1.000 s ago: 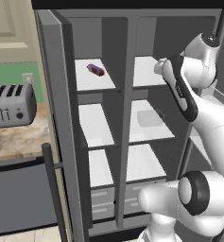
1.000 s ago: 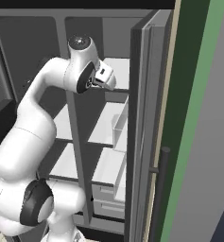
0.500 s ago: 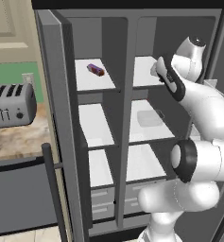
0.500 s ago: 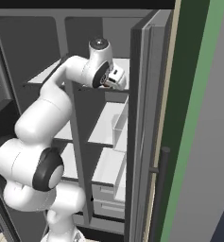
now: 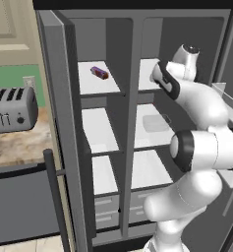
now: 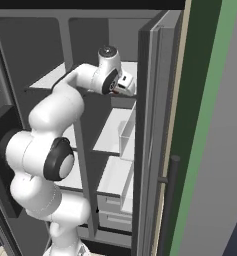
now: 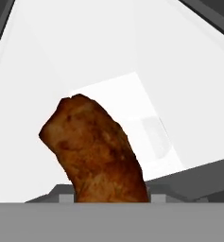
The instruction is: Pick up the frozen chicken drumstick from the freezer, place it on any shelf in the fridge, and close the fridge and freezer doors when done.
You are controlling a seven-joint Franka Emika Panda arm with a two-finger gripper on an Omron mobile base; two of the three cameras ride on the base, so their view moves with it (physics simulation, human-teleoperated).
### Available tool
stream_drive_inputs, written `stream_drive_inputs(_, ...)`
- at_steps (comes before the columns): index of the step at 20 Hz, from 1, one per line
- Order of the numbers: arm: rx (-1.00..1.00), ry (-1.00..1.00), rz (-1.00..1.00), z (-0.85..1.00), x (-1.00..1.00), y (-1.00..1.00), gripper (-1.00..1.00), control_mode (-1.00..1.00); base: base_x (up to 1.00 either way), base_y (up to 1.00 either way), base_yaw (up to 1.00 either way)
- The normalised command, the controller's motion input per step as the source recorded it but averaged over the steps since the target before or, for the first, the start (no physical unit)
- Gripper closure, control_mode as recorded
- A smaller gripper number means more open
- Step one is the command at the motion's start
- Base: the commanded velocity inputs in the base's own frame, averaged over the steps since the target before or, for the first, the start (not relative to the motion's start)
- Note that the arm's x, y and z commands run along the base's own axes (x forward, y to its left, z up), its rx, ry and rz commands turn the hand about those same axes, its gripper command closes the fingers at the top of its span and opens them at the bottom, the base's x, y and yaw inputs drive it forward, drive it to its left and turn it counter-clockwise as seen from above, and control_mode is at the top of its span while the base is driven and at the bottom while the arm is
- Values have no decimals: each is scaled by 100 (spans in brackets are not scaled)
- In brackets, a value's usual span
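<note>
A brown chicken drumstick [image 7: 94, 151] stands up between my fingertips, and my gripper [image 7: 111, 196] is shut on its lower end. Beneath it lies a broad white shelf [image 7: 151, 66] of the fridge. From the left base view, my hand [image 5: 160, 81] reaches into the wider right compartment at the level of the top shelf [image 5: 146, 81]. In the right base view the hand [image 6: 124, 85] sits over that same shelf, just behind the edge of the open fridge door [image 6: 150, 150]. The freezer [image 5: 101, 128] on the left stands open, with its door [image 5: 64, 147] swung out.
A small purple item [image 5: 99, 73] lies on the freezer's top shelf. A pale clear container [image 5: 155, 123] rests on the fridge's middle shelf. White bins [image 6: 127, 135] line the fridge door's inner side. A toaster [image 5: 10, 108] sits on the counter at left.
My arm has stretched slightly down and deeper into the right compartment, carrying the drumstick over its top shelf. The base and the doors have not moved.
</note>
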Motion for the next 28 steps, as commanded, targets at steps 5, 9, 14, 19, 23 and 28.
stream_drive_inputs(5,-1,0,6,-34,45,0,100,-100,0,0,0)
stream_drive_inputs(9,0,-2,8,-33,37,0,100,-100,0,0,0)
stream_drive_inputs(14,0,-11,10,-44,18,0,-100,-100,0,0,0)
stream_drive_inputs(19,-2,-15,8,-56,0,1,-100,-100,0,0,0)
stream_drive_inputs(23,-3,-15,2,-21,0,14,-100,-100,0,0,0)
stream_drive_inputs(28,-3,-13,0,3,-9,14,-100,-100,0,0,0)
